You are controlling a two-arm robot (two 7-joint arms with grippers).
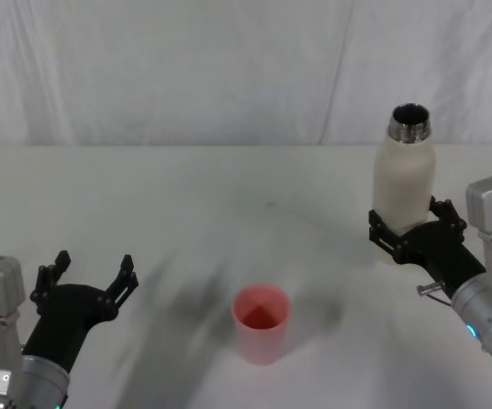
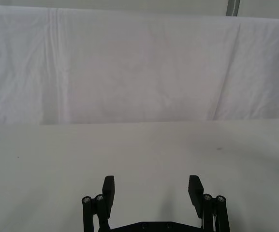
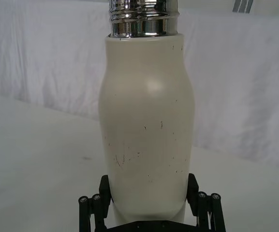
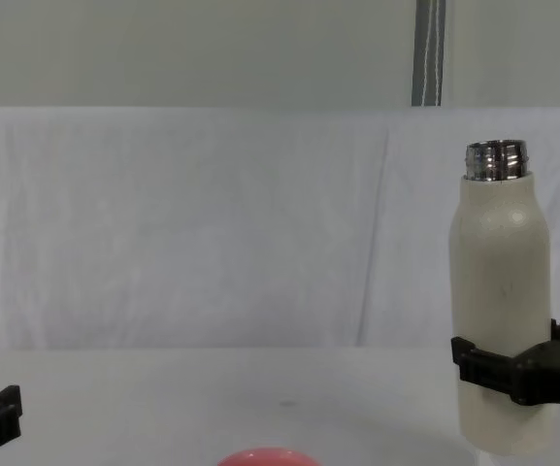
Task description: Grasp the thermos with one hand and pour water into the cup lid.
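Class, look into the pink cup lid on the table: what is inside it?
The cup lid shows a bare pink inner wall and bottom, with no visible water. The thermos, gripped by the right end effector, hides its own contents.

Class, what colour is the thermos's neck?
Shiny silver steel, above the cream thermos body; the right wrist view shows it best.

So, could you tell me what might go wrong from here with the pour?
The right gripper clamps the thermos low on its body, so the tall, open-necked bottle may swing or slip when tilted. The cup lid is small, light and unheld, with the left gripper open well aside, so water could miss it or a bump could tip it.
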